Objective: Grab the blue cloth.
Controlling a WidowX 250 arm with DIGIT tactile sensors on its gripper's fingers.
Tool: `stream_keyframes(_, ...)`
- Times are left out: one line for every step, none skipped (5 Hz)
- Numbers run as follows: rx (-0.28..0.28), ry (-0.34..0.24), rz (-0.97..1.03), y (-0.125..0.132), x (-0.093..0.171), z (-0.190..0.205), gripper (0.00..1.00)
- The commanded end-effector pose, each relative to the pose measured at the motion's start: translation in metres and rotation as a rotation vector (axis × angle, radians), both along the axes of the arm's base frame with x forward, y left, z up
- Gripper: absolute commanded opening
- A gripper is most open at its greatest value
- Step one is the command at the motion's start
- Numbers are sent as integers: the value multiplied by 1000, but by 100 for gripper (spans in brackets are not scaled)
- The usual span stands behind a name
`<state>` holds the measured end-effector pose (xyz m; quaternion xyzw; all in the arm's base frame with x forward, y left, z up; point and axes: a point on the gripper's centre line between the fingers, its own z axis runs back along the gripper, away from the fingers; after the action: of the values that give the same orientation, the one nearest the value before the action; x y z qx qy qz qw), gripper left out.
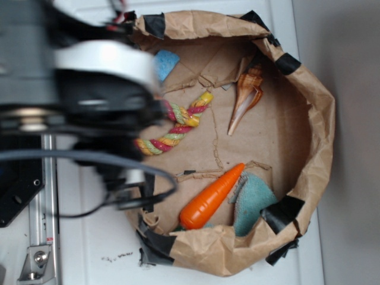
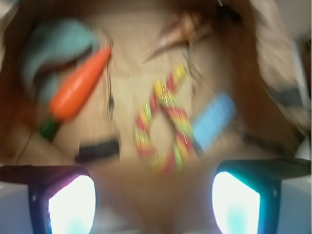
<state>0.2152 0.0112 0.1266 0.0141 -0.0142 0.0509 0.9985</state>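
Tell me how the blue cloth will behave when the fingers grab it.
The blue cloth looks fuzzy and rumpled, so it will probably sag and fold rather than hold its shape. It seems thin, so likely light. The carrot lies against its edge, so lifting the cloth may nudge or roll it.

- We see a white tabletop carrying a brown paper bowl patched with black tape.
- Directly on the tabletop beside it, we see a small dark scribble.
- A metal rail also rests there.
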Motion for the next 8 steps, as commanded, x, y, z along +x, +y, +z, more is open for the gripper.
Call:
stream_keyframes(-122, -169, -281, -35, 56, -26, 100)
stream_keyframes(-227, -198, -471, -47, 44, -29, 100)
stream_keyframes(-262, -273, -549, -56, 50, -29, 100)
stream_keyframes(-247, -319, -584, -67, 64, -33, 100)
stream_keyframes(-233, -331, -591, -75, 77, -36, 100)
stream_keyframes(-239, -344, -625, -82, 85, -41, 100)
stream_keyframes(-267, -347, -682, -88, 87, -57, 100)
stream_keyframes(-302, -356, -743, -99, 86, -67, 100)
